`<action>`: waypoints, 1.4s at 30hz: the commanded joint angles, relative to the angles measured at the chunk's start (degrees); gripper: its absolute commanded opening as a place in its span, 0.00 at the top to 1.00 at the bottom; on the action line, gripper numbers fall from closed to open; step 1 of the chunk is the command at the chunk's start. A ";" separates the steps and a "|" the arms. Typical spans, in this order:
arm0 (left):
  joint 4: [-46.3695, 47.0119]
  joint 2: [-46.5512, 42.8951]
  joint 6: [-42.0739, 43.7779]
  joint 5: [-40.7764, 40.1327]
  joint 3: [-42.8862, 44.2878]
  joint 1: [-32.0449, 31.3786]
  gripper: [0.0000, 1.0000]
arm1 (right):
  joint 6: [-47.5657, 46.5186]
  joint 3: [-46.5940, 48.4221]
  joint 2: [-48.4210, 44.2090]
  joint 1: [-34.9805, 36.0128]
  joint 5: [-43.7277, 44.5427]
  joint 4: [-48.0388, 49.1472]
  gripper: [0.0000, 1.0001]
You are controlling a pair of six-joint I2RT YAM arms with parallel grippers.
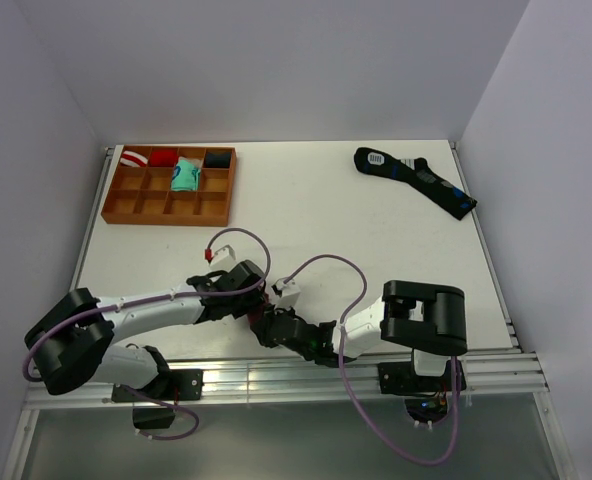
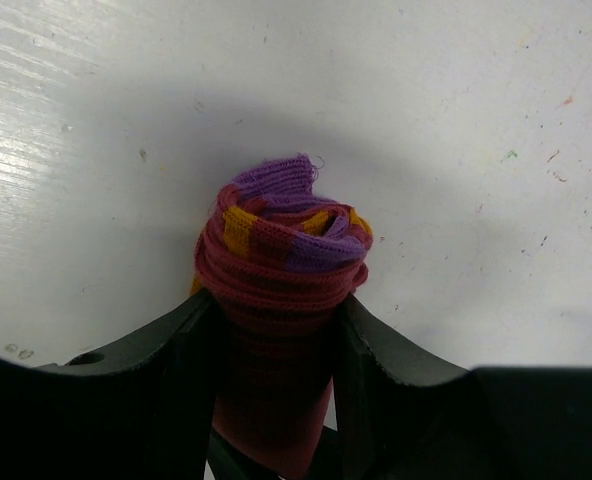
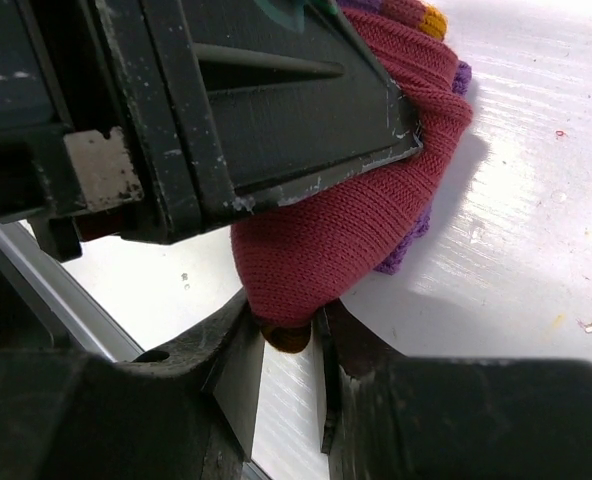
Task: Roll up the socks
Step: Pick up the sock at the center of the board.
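The maroon sock (image 2: pixel 281 260) is wound into a tight roll, with its purple cuff and orange patches showing at the end. My left gripper (image 2: pixel 276 305) is shut on the roll, one finger on each side. In the right wrist view the sock (image 3: pixel 356 220) lies on the white table under the left gripper's black body (image 3: pixel 256 100). My right gripper (image 3: pixel 288 330) pinches the roll's near end, where a bit of orange shows. In the top view both grippers meet near the table's front edge, left (image 1: pixel 248 290) and right (image 1: pixel 273 320), and the sock (image 1: pixel 257 313) is mostly hidden between them.
A wooden compartment tray (image 1: pixel 136 205) stands at the back left, holding a striped bundle (image 1: pixel 132 158), a red one (image 1: pixel 163 157), a teal one (image 1: pixel 185 174) and a dark one (image 1: pixel 217 158). A long black sock with blue marks (image 1: pixel 416 180) lies at the back right.
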 commanded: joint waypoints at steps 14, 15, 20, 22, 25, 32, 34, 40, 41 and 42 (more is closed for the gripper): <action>1.82 2.11 0.77 4.39 -1.27 -0.23 1.00 | 3.19 -5.84 -0.92 1.04 -5.48 -22.16 0.57; 1.82 2.02 0.85 4.48 -1.27 -0.23 1.00 | 3.20 -5.84 -1.62 0.96 -5.21 -22.43 0.54; 1.39 2.11 0.86 4.39 -1.19 -0.14 1.00 | 3.89 -5.40 -3.38 0.96 -4.51 -24.01 0.42; 1.38 1.94 0.94 4.22 -1.36 -0.14 1.00 | 4.16 -5.84 -4.61 0.96 -4.07 -24.10 0.39; 1.30 1.58 1.21 4.22 -1.45 0.04 1.00 | 4.60 -6.45 -6.72 0.96 -3.37 -24.80 0.35; 1.30 0.80 1.65 4.66 -1.89 1.09 1.00 | 5.30 -7.51 -12.77 0.87 -1.96 -28.14 0.31; 1.30 0.27 2.08 4.74 -1.98 1.44 1.00 | 6.00 -8.82 -14.71 0.87 -1.78 -28.66 0.30; 1.91 -0.44 3.14 5.45 -2.33 2.50 1.00 | 7.15 -9.88 -24.55 0.34 0.15 -34.19 0.28; 1.91 -0.35 3.14 5.54 -2.33 2.59 1.00 | 7.15 -9.80 -27.00 0.17 0.59 -35.95 0.28; 1.91 -0.35 3.23 5.54 -2.24 2.67 1.00 | 7.41 -9.45 -28.42 0.16 0.85 -37.79 0.28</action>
